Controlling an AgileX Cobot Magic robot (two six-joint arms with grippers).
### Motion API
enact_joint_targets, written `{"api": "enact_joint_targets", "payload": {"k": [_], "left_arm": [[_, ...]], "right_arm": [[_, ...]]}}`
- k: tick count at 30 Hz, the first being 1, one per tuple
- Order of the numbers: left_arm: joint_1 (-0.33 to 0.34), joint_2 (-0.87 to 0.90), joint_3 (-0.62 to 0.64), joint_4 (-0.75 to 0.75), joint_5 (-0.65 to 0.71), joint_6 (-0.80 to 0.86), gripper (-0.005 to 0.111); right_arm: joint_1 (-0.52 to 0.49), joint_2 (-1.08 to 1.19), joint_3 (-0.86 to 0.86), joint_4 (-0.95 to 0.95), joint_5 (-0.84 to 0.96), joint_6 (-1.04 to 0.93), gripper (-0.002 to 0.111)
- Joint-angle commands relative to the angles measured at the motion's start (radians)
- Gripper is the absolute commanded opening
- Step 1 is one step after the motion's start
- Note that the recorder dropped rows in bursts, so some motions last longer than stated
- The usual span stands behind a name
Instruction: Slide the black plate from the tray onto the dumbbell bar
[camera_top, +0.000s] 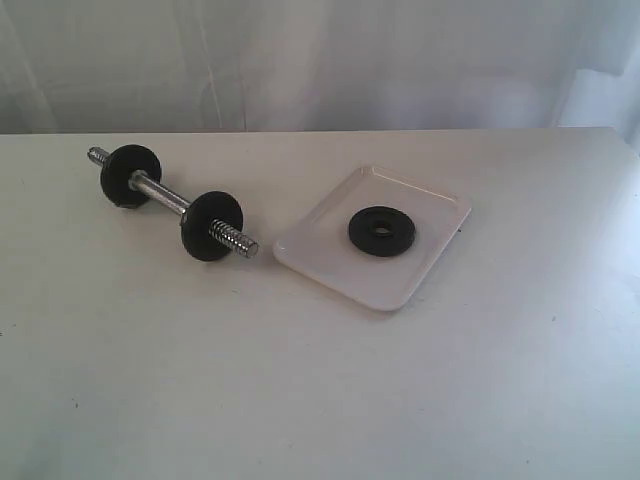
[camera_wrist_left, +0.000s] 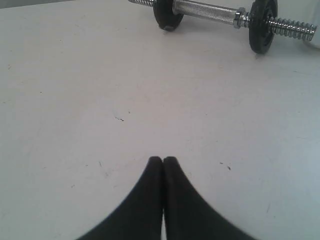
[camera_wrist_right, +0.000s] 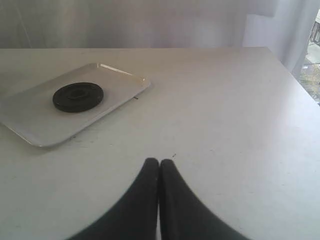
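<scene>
Fingers of the left gripper (camera_wrist_left: 163, 161) and right gripper (camera_wrist_right: 159, 163) are pressed together, holding nothing, both over the table (camera_top: 300, 390). The black plate (camera_top: 384, 231) lies flat in the tray (camera_top: 320, 245) — near the dumbbell bar (camera_top: 165, 192), which carries two black discs (camera_top: 211, 226).

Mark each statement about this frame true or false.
1. The black plate lies flat in the tray. True.
2. The dumbbell bar carries no discs. False: two black discs sit on it, one towards each end.
3. The right arm's jaws hold the black plate. False: they are shut on nothing, over bare table and apart from the tray.
4. In the exterior view the dumbbell bar lies to the left of the tray, not touching it. True.
5. The left arm's jaws are wide open. False: they are shut.
</scene>
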Motion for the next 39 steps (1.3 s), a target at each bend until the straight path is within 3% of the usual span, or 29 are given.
{"api": "enact_joint_targets", "payload": {"k": [1,14,20,23,26,30,36,39], "left_arm": [[-0.004,-0.005,0.003,-0.004,0.004,0.0,0.0],[-0.004,-0.005,0.003,-0.002,-0.001,0.013,0.0],[-0.004,-0.005,0.003,-0.002,-0.097,0.027,0.0],[-0.004,-0.005,0.003,-0.006,-0.328,0.018,0.0],[-0.004,-0.005,0.003,-0.006,-0.721,0.019,0.0],[-0.004,-0.005,0.003,-0.006,-1.008,0.019,0.0],[-0.004,-0.005,0.003,0.0,-1.05,0.01,0.0],[-0.004,-0.005,0.003,0.05,-1.032,-0.137,0.0]], "right_arm": [[-0.005,-0.004,0.005,-0.008,-0.011,0.005,0.0],[-0.005,-0.004,0.005,-0.008,-0.011,0.005,0.0],[-0.005,-0.004,0.005,-0.008,-0.011,0.005,0.0],[-0.005,-0.004,0.005,-0.008,-0.011,0.005,0.0],[-0.005,-0.004,0.005,-0.008,-0.011,0.005,0.0],[-0.005,-0.004,0.005,-0.008,-0.011,0.005,0.0],[-0.005,-0.004,0.005,-0.008,-0.011,0.005,0.0],[-0.005,-0.004,0.005,-0.008,-0.011,0.005,0.0]]}}
